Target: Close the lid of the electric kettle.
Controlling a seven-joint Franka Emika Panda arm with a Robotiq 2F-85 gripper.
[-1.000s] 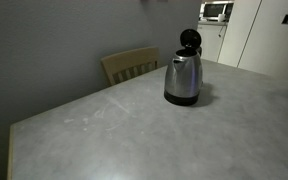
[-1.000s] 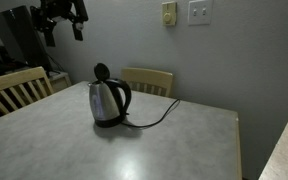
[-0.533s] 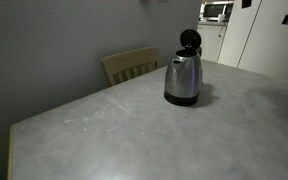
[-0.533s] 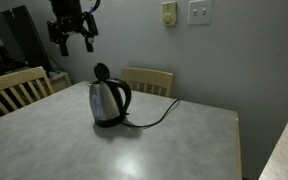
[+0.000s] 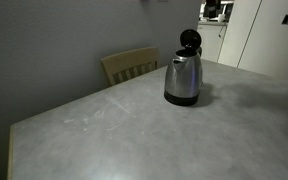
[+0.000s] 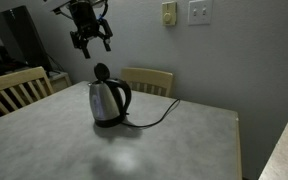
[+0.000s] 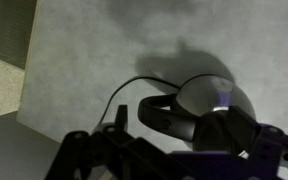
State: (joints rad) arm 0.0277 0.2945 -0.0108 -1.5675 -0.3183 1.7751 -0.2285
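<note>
The electric kettle (image 5: 183, 78) is brushed steel with a black base and handle, and stands on the grey table in both exterior views (image 6: 108, 101). Its black round lid (image 5: 190, 38) stands upright and open at the top rim (image 6: 101, 72). My gripper (image 6: 92, 41) hangs in the air above the kettle, apart from it, with its fingers spread and empty. In the wrist view the kettle (image 7: 199, 100) lies below me, with its handle (image 7: 164, 115) to the left. The lid (image 7: 229, 128) there is a dark shape. My gripper (image 7: 169, 165) is a dark mass at the bottom edge.
A black power cord (image 6: 154, 122) runs from the kettle across the table towards the wall. Wooden chairs (image 5: 130, 64) (image 6: 147, 80) (image 6: 14, 88) stand at the table's edges. A microwave (image 5: 221, 10) sits on a far counter. The table's edge (image 7: 29, 60) shows in the wrist view.
My gripper has moved sideways and a little down, from off to the side to above the kettle. The kettle and its lid have not moved.
</note>
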